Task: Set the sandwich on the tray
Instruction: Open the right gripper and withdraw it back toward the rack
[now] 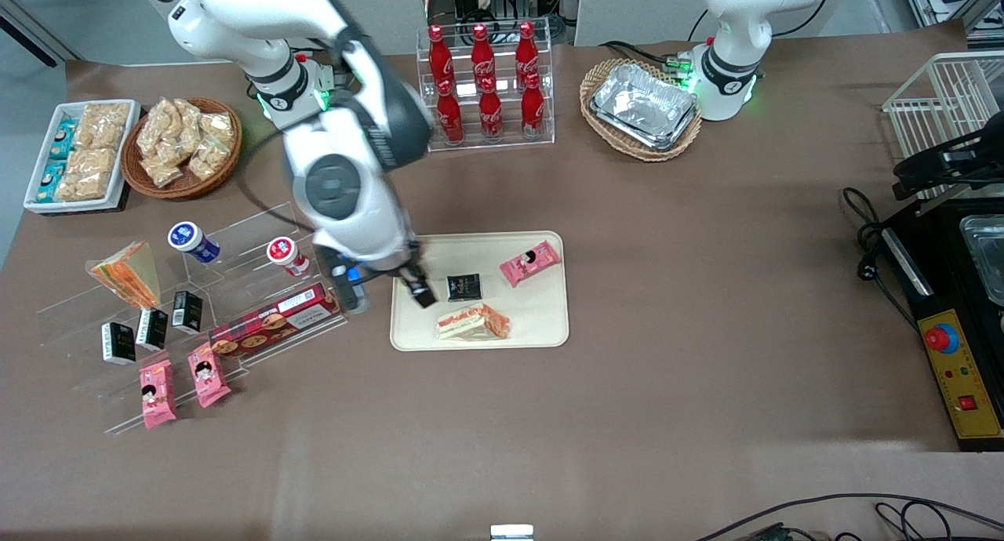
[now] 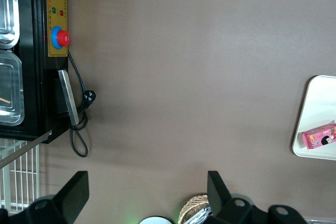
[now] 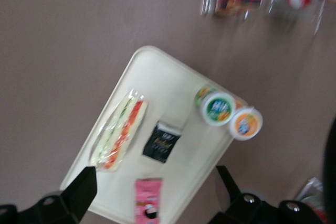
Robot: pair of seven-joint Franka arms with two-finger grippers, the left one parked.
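Observation:
The sandwich, a clear-wrapped wedge with pale bread and red and white filling, lies flat on the cream tray near its front edge. The right wrist view shows the sandwich lying on the tray beside a black packet and a pink packet. My gripper hangs above the tray's end toward the working arm, apart from the sandwich. In the wrist view the gripper is open, with nothing between its fingers.
Two small lidded cups stand at the tray's edge, hidden under the arm in the front view. A clear shelf toward the working arm's end holds an orange-striped sandwich, cartons, a cookie box and pink packets. Cola bottles and a foil-tray basket stand farther back.

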